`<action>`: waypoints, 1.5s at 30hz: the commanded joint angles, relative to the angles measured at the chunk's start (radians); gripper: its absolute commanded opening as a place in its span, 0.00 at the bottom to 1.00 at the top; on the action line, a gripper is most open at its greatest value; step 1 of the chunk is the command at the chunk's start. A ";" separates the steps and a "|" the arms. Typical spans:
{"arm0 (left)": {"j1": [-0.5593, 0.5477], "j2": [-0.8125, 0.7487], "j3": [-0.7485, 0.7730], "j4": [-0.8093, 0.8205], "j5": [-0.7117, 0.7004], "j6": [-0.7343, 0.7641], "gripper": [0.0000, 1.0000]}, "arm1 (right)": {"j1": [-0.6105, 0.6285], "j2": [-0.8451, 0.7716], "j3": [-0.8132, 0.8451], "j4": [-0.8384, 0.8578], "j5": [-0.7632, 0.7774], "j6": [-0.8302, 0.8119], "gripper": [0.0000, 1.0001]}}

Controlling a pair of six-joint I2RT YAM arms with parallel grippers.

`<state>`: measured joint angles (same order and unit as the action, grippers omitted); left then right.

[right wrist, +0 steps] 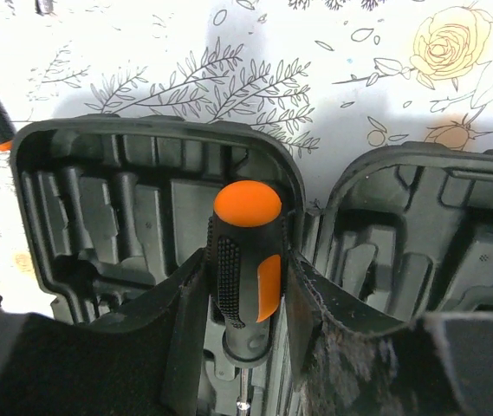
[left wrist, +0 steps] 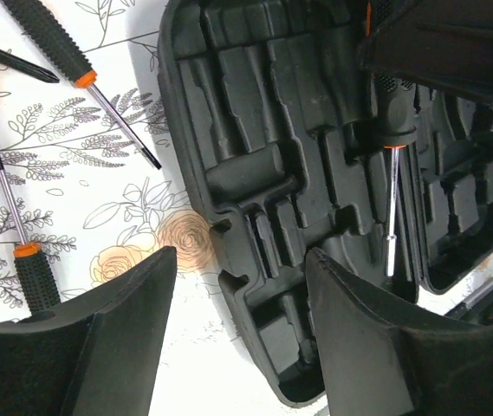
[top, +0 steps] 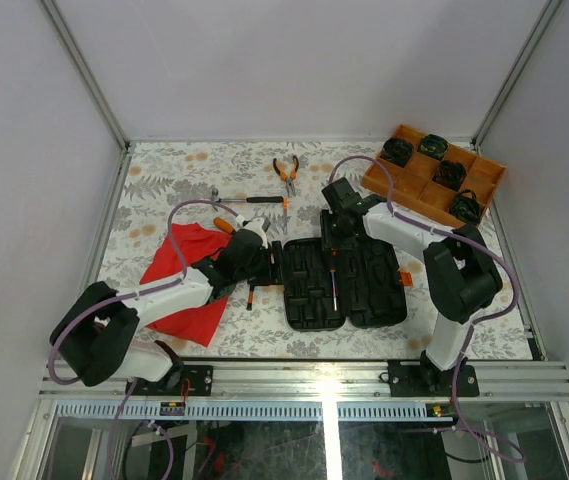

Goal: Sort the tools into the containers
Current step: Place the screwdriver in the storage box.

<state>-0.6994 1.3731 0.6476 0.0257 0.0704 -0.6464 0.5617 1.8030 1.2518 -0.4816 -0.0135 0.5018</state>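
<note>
Over the open case (right wrist: 142,208), my right gripper (right wrist: 244,303) grips the screwdriver (right wrist: 246,251) to slot it; my left gripper (left wrist: 242,303) gapes empty.

My left arm (top: 179,290) stretches from the lower left toward frame centre; my left jaws stand apart, empty. My right arm (top: 414,232) folds up from the lower right and reaches left to centre; my right jaws point down, clamped on a screwdriver (right wrist: 246,269) handle.
</note>
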 commanded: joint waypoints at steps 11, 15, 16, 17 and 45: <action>0.032 0.126 -0.002 0.179 -0.028 0.057 0.47 | -0.011 0.042 0.044 0.000 0.006 -0.012 0.02; 0.043 0.157 0.013 0.194 0.002 0.051 0.43 | -0.011 0.049 0.045 -0.010 0.006 -0.016 0.04; 0.043 0.164 0.014 0.199 0.002 0.053 0.42 | -0.011 0.048 0.044 -0.011 0.011 -0.015 0.05; 0.043 0.168 0.015 0.202 0.001 0.060 0.42 | -0.011 0.046 0.042 -0.014 0.017 -0.016 0.05; 0.048 0.245 0.058 0.163 -0.001 0.064 0.00 | -0.011 -0.067 0.069 -0.070 0.086 -0.018 0.57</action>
<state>-0.6598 1.5883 0.6819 0.2283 0.1078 -0.6014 0.5564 1.7985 1.2800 -0.5346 0.0448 0.4946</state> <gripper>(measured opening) 0.192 0.561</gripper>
